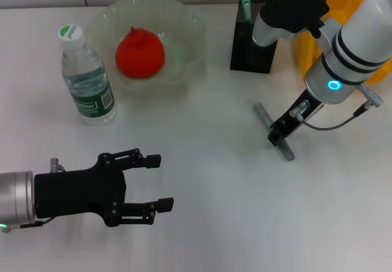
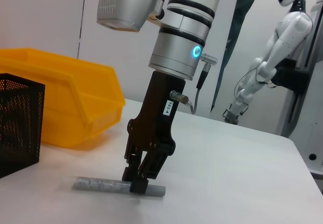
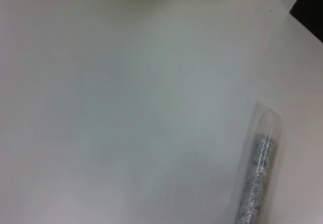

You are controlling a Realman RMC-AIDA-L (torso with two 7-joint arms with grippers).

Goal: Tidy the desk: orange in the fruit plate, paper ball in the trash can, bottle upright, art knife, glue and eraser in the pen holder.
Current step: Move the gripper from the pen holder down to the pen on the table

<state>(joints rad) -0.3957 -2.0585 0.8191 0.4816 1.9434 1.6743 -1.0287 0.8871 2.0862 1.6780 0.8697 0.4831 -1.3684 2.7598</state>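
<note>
Head view shows one red-orange round orange [image 1: 139, 53] inside one pale-green wavy glass fruit plate [image 1: 187, 21], one clear green-labelled bottle [image 1: 87, 76] upright beside it, one black mesh pen holder [image 1: 252, 34] with one mint-green art knife [image 1: 245, 3] in it, and one yellow plastic trash can [image 1: 306, 50]. One thin grey glue stick [image 1: 266, 122] lies flat on the white desk [image 1: 202, 211]. The right gripper [image 1: 280, 136] points straight down, fingers closing around the glue. The left gripper [image 1: 153, 182] hovers low, fingers spread apart. Bottle writing is unreadable.

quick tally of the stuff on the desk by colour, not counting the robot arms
red-orange: 1, the orange
pale green: 1, the fruit plate
mint green: 1, the art knife in the pen holder
clear with green label: 1, the bottle
black: 1, the pen holder
yellow: 1, the trash can
grey: 1, the glue
total: 7
</note>
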